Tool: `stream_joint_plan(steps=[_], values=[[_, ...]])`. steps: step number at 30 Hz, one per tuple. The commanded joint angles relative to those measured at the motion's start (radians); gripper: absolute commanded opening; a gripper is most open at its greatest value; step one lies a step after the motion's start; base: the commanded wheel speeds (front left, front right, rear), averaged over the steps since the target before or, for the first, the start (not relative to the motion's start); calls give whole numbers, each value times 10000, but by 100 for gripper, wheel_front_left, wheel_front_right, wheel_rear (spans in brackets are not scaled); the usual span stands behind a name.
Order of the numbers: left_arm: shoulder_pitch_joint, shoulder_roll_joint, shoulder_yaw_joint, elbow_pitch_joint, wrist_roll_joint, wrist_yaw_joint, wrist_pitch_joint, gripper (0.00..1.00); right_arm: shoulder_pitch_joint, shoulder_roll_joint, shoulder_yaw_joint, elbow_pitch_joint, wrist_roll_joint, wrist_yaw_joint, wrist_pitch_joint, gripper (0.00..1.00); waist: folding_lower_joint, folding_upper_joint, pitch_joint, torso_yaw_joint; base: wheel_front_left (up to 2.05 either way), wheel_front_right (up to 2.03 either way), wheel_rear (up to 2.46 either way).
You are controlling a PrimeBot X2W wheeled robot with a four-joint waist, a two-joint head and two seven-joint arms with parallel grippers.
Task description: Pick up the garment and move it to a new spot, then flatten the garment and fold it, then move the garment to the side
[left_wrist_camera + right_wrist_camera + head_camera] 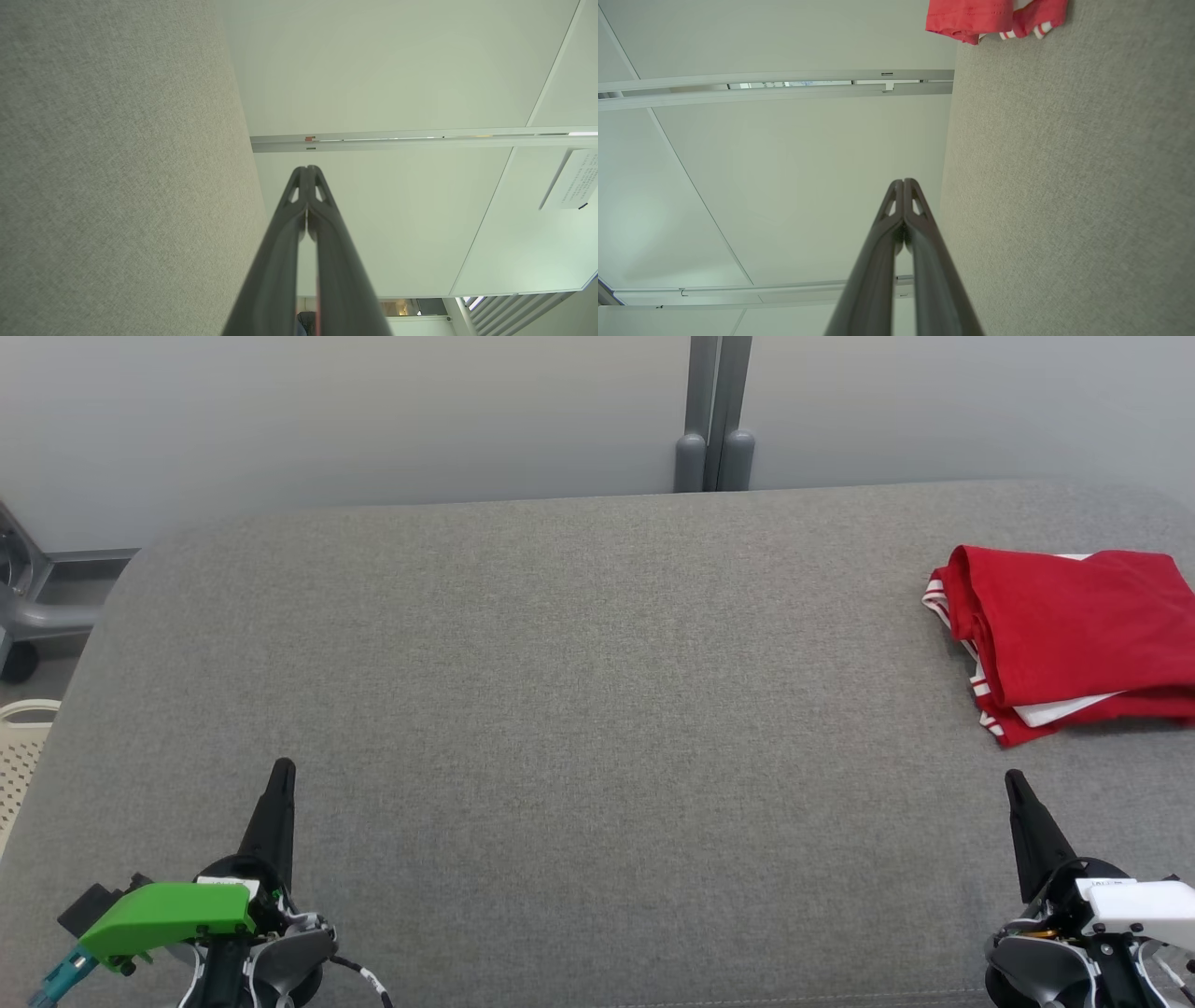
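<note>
At far right, folded red white-striped garment (1074, 635), left fingers (273, 812) and right fingers (1032, 835) clenched.

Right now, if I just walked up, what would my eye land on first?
The red garment with white striped trim, lying folded at the right edge of the grey padded surface, stands out most. Next come the left gripper, under a bright green cover, and the right gripper at the near corners, dark jaws shut.
</note>
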Motion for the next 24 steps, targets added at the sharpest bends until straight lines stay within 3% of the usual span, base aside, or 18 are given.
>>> stream_joint_plan(steps=[1, 24], values=[[-141, 1, 20, -34, -27, -68, 11, 0, -72, -42, -24, -45, 3, 4, 45, 0, 0, 0, 0, 0, 0, 0, 0], [-141, 1, 19, -33, -27, -68, 11, 0, -72, -42, -24, -45, 3, 4, 45, 0, 0, 0, 0, 0, 0, 0, 0]])
